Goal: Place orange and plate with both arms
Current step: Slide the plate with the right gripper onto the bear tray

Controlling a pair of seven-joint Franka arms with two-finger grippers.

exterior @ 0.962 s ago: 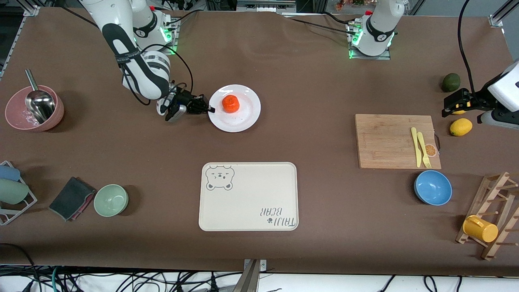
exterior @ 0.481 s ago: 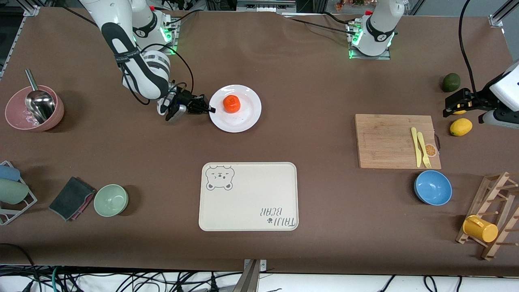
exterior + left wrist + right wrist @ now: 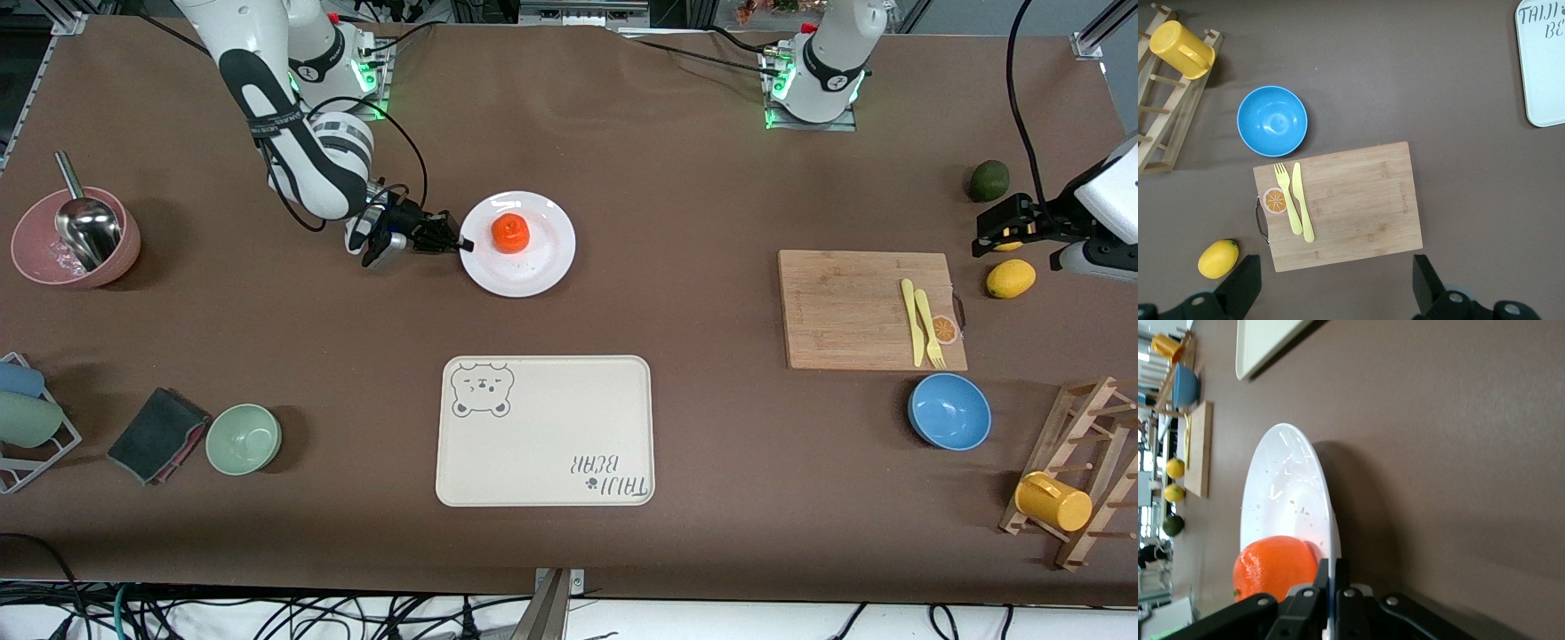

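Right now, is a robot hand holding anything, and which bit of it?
Yes. The right gripper pinches the white plate by its rim, at the right arm's end, with the orange on it. The left gripper, over the table by the cutting board, is open and holds nothing.

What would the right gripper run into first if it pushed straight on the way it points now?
The right gripper, shut on the plate rim, points across the plate; the orange on it looks first in line.

Bare tabletop between plate (image 3: 533, 267) and bear tray (image 3: 544, 431), cutting board (image 3: 853, 309) well apart toward the left arm's end
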